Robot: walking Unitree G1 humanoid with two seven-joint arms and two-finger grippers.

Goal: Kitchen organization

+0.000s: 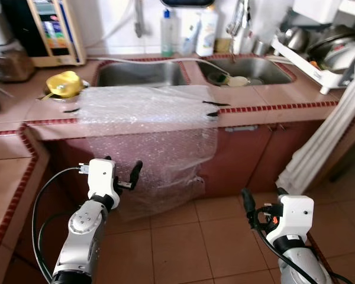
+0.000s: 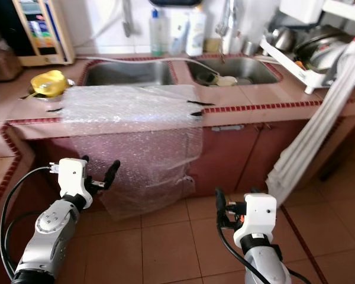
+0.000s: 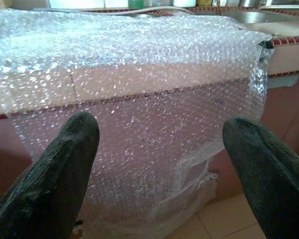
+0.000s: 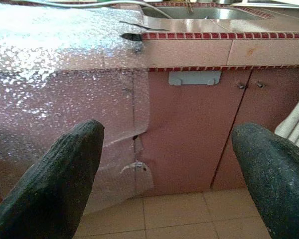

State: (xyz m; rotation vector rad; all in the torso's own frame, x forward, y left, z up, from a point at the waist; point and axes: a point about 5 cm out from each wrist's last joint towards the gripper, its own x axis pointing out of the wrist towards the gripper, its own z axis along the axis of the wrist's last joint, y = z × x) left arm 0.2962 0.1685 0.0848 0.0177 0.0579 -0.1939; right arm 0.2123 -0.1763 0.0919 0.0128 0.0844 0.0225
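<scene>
A sheet of bubble wrap (image 1: 148,139) hangs over the counter (image 1: 266,97) edge, center frame. The left gripper (image 1: 123,171), lower left, and the right gripper (image 2: 222,207), lower right, are both spread wide, empty. Best to approach the hanging edge squarely.

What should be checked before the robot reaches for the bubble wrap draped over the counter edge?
1. Left end effector open: ok, fingers spread.
2. Right end effector open: ok.
3. Bubble wrap in front of left end effector: ok, not yet touched.
4. Wrap taped to counter: black strips at its edges; hold strength cannot tell.
5. Yellow object touching the wrap's edge: cannot tell.
6. Right end effector faces cabinet door beside the wrap: ok.
</scene>
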